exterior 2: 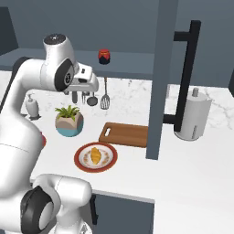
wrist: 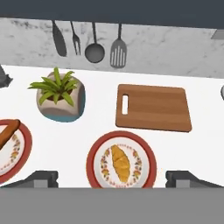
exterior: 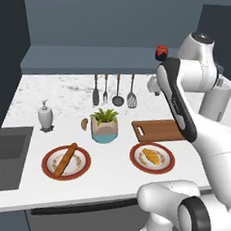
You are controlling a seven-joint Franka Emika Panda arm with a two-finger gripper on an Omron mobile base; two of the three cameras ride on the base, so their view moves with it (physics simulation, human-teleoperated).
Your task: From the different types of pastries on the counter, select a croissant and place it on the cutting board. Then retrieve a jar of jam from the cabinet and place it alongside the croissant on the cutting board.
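Note:
The golden-yellow croissant (wrist: 120,162) (exterior: 152,157) (exterior 2: 95,155) lies on a red-rimmed plate (wrist: 94,162) on the white marble counter (exterior: 112,158). Just behind the plate, the wooden cutting board (wrist: 153,107) (exterior: 157,129) (exterior 2: 125,134) is bare, with its slot handle to the left. My gripper (wrist: 112,179) (exterior 2: 81,93) hangs high above the croissant, open, with its fingertips (wrist: 41,178) wide apart and nothing between them. The long baguette (exterior: 65,159) (wrist: 8,133) rests on a second plate to the left. A tiny brown bun (exterior: 84,124) lies beside the plant. The red and dark jar of jam (exterior: 161,52) (exterior 2: 104,56) stands on the blue-grey cabinet shelf (exterior: 92,58) at the back.
A potted plant (exterior: 105,124) (wrist: 59,96) stands left of the board. Utensils (exterior: 114,90) hang on the back wall. A soap dispenser (exterior: 45,115) and a sink (exterior: 6,159) are at the left. A paper towel roll (exterior 2: 192,116) and an open cabinet door (exterior 2: 160,77) stand at the right.

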